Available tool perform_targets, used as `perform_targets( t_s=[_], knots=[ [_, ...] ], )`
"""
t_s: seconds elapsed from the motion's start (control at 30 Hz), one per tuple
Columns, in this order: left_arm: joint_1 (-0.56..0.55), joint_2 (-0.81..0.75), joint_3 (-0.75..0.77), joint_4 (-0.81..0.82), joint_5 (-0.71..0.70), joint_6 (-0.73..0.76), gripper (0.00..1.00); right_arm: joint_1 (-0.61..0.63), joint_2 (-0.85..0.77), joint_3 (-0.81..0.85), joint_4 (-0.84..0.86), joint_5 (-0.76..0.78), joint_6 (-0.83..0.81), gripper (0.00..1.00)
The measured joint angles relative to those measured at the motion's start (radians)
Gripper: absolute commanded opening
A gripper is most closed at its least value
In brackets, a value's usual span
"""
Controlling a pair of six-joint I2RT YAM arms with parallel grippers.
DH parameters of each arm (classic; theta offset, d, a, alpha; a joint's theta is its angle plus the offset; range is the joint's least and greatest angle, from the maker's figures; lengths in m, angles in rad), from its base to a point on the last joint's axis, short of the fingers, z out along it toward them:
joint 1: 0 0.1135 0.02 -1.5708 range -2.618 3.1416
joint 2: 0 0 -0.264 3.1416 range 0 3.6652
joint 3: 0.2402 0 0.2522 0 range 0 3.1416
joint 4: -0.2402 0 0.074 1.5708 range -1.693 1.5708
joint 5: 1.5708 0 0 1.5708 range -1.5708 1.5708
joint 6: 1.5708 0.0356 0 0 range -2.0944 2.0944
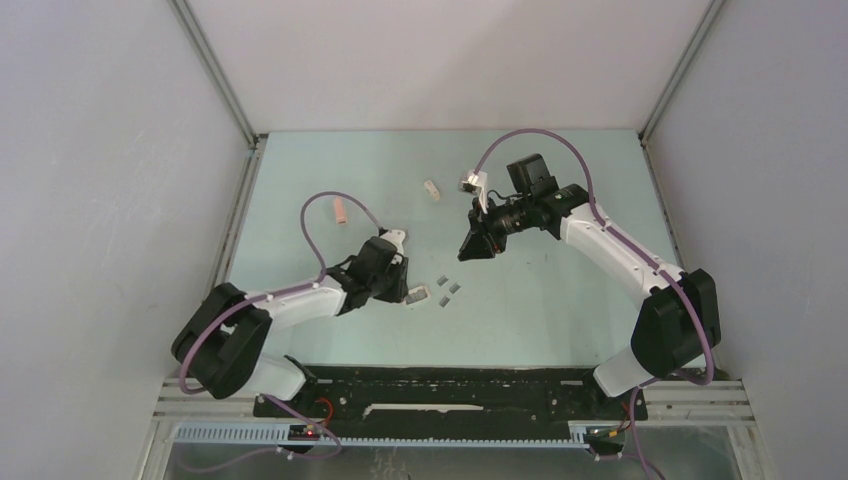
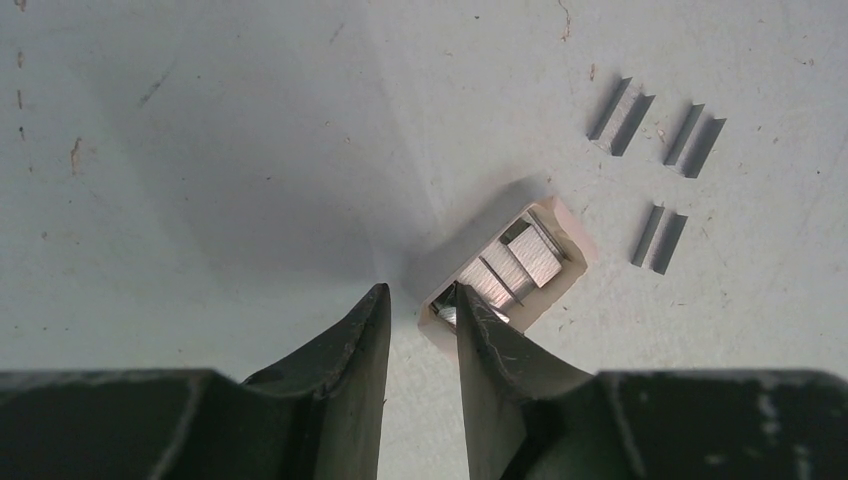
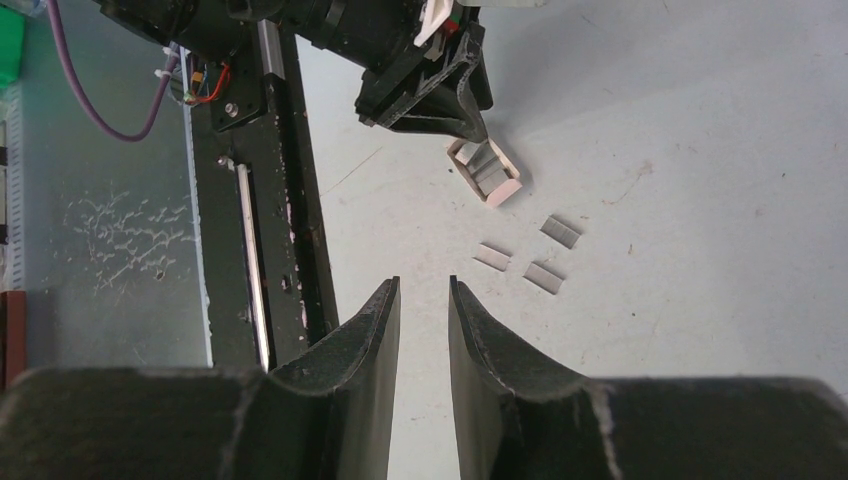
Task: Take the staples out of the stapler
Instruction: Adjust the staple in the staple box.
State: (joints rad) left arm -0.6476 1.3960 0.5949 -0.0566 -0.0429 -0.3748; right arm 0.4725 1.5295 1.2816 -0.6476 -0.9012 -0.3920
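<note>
Three loose strips of staples (image 2: 697, 140) are lying on the table (image 1: 560, 320). Three small staplers are sitting there: one open stapler (image 2: 480, 238), one pale stapler (image 1: 432, 190), one pink stapler (image 1: 340, 211). Two arms are working: left arm (image 1: 290, 298), right arm (image 1: 620, 250).

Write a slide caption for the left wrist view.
Left gripper at the open stapler; three staple strips lie loose beside it.

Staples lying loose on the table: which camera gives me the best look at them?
Left wrist. The staples lie close and sharp there, three separate strips beside the stapler. The right wrist view shows all three smaller and farther off; the top view only as tiny grey specks.
</note>
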Motion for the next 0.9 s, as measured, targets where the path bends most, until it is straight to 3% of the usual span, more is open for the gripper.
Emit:
perform_targets(
  t_s=[0.37,0.67,0.9],
  knots=[
    [-0.004,0.024,0.038,-0.039,0.005,0.019,0.38,-0.002,0.0,0.0,0.0,-0.007,0.0,0.33],
    [-0.005,-0.108,0.038,-0.069,0.003,0.018,0.41,-0.002,0.0,0.0,-0.003,-0.018,-0.001,0.33],
    [-0.012,-0.12,0.038,-0.069,0.0,0.016,0.47,-0.002,0.0,0.0,-0.007,-0.021,-0.003,0.33]
  ],
)
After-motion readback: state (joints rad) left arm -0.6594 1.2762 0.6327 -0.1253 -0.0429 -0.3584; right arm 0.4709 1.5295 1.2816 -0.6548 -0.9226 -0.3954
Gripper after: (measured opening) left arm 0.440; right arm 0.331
